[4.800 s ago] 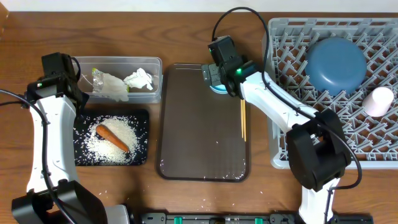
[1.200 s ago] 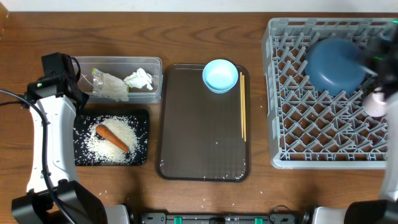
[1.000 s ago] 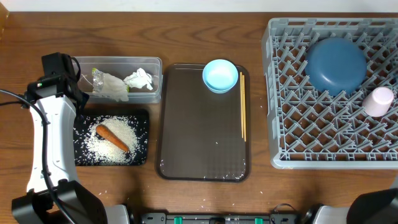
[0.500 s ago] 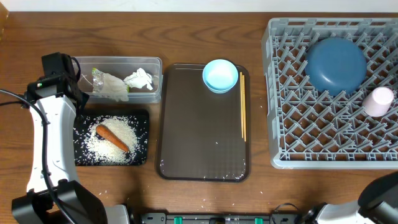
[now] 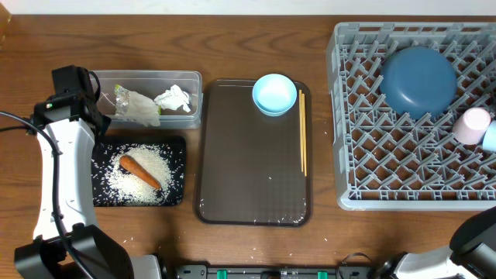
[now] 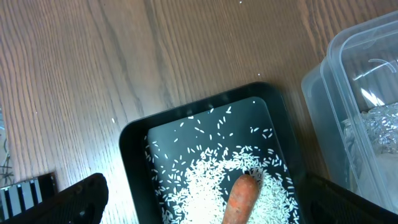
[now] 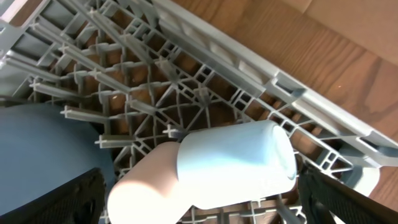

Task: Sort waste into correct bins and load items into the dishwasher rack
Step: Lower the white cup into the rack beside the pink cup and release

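Observation:
The grey dishwasher rack (image 5: pixel 364 155) holds the upturned dark-blue bowl (image 5: pixel 419 80), the pale pink cup and a pale blue cup (image 5: pixel 470 126) lying on its side. In the right wrist view the two cups lie end to end. My right gripper (image 7: pixel 202 208) is open just above them. The small light-blue bowl (image 5: pixel 274 94) and the chopsticks (image 5: pixel 302 132) lie on the brown tray. The black tray (image 5: pixel 177 143) holds rice (image 5: pixel 128 182) and the carrot (image 5: pixel 139 171). The clear tub (image 5: pixel 195 85) holds the tissue (image 5: pixel 173 98) and the wrapper (image 5: pixel 136 106). My left gripper (image 6: pixel 205 208) is open above the black tray (image 6: pixel 134 149).
The brown serving tray (image 5: pixel 252 178) lies in the middle between the bins and the rack. A few rice grains (image 5: pixel 128 238) lie on the wooden table below the black tray. The right arm's base (image 5: pixel 477 244) shows at the bottom right corner.
My right arm left the light-blue bowl on the brown tray and swung right, out of the overhead view. A pale blue cup now shows beside the pale pink one. The left arm has not moved.

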Controlling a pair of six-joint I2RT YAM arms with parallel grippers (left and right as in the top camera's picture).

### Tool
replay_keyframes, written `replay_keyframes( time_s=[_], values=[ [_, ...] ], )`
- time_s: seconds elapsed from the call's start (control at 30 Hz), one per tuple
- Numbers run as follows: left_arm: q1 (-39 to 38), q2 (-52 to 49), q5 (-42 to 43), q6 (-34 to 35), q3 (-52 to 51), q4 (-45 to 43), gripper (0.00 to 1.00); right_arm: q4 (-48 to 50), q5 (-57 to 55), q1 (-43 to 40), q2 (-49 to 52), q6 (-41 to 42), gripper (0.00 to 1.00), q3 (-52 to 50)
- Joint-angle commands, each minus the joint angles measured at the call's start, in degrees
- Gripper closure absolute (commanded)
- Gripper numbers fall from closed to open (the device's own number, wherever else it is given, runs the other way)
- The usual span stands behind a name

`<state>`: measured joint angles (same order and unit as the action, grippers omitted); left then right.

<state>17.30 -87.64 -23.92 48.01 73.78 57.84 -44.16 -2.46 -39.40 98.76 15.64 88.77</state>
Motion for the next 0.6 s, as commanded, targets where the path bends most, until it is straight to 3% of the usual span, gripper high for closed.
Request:
replay_keyframes(
  time_s=[0.0, 0.2, 0.27, 0.33, 0.4, 0.57],
  values=[
    [0.2, 0.2, -0.3, 0.3, -0.1, 0.2, 0.01, -0.2, 1.2, 1.3, -1.7, -0.5, 0.03, 0.4],
    [0.2, 0.2, -0.3, 0.3, -0.1, 0.2, 0.01, -2.1, -7.3, 0.7, -1.9, 5.4, 0.06, 0.4],
    [0.2, 0.2, -0.3, 0.3, -0.1, 0.2, 0.01, -2.6, -9.3, -0.3, -1.9, 5.6, 0.17, 0.4],
    [0.2, 0.2, -0.3, 0.3, -0.1, 0.2, 0.01, -3.0, -9.5, -1.7, -1.9, 5.6, 0.43, 0.4],
    [0.2, 0.2, -0.3, 0.3, -0.1, 0.2, 0.01, -4.0, -9.4, -3.5, -1.9, 7.3, 0.57, 0.4],
    [0.2, 0.2, -0.3, 0.3, -0.1, 0.2, 0.01, -5.2, -6.3, -7.9, -1.9, 8.6, 0.72, 0.4]
  ],
)
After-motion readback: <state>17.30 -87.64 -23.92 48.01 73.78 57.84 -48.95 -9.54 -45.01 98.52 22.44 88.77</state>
